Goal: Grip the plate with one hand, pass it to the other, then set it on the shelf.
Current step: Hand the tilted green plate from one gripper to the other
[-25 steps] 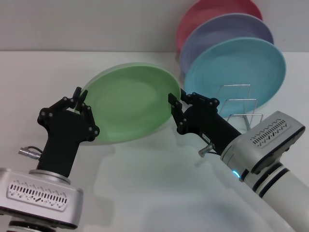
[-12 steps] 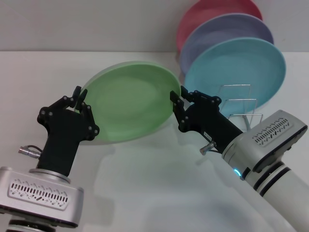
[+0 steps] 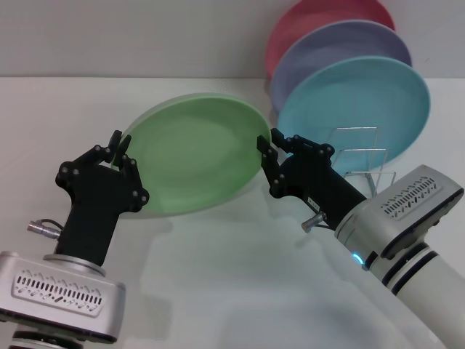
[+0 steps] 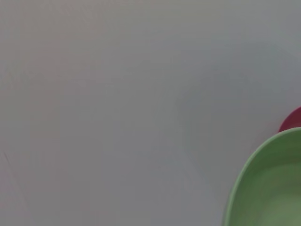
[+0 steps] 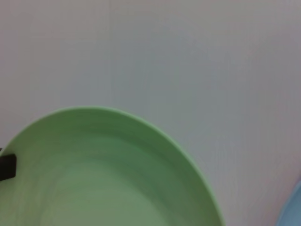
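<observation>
The light green plate (image 3: 192,153) is held tilted above the white table. My left gripper (image 3: 120,143) is shut on its left rim. My right gripper (image 3: 271,142) is at the plate's right rim, with one finger in front of the rim and one behind it, closed on it. The plate also fills the lower part of the right wrist view (image 5: 103,174) and shows in a corner of the left wrist view (image 4: 268,188). The silver wire shelf (image 3: 361,156) stands just right of the right gripper, its front loops free.
A light blue plate (image 3: 356,109), a lavender plate (image 3: 341,47) and a pink plate (image 3: 320,22) stand on edge in the back of the shelf. The white table (image 3: 232,276) stretches in front of both arms.
My right gripper has closed slightly more on the plate's right rim. The left gripper and the plate have stayed still.
</observation>
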Robot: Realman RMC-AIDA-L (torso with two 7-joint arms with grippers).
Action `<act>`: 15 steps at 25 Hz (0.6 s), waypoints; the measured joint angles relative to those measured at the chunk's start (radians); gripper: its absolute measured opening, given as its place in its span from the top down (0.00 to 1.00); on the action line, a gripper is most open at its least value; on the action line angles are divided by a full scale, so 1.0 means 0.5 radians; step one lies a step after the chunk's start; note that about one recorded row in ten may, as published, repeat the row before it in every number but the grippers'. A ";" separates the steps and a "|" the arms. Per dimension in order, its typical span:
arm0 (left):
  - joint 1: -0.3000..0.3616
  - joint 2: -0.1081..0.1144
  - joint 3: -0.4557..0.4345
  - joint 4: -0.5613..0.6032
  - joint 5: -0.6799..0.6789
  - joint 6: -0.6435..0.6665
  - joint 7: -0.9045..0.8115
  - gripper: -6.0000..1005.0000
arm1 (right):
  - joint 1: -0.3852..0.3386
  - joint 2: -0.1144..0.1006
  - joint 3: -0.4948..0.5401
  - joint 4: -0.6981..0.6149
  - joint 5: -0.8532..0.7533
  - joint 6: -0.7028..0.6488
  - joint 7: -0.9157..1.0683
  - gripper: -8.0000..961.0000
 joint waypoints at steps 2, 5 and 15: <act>0.000 0.000 0.000 -0.001 0.001 0.000 -0.001 0.89 | 0.000 0.000 0.002 0.000 0.000 0.000 0.000 0.85; 0.000 0.000 0.000 -0.003 0.004 0.000 -0.003 0.89 | -0.001 0.000 0.003 0.000 0.000 0.001 0.000 0.86; 0.000 0.000 0.000 -0.006 0.012 0.000 -0.005 0.89 | 0.001 0.000 0.006 -0.008 0.000 0.009 0.000 0.87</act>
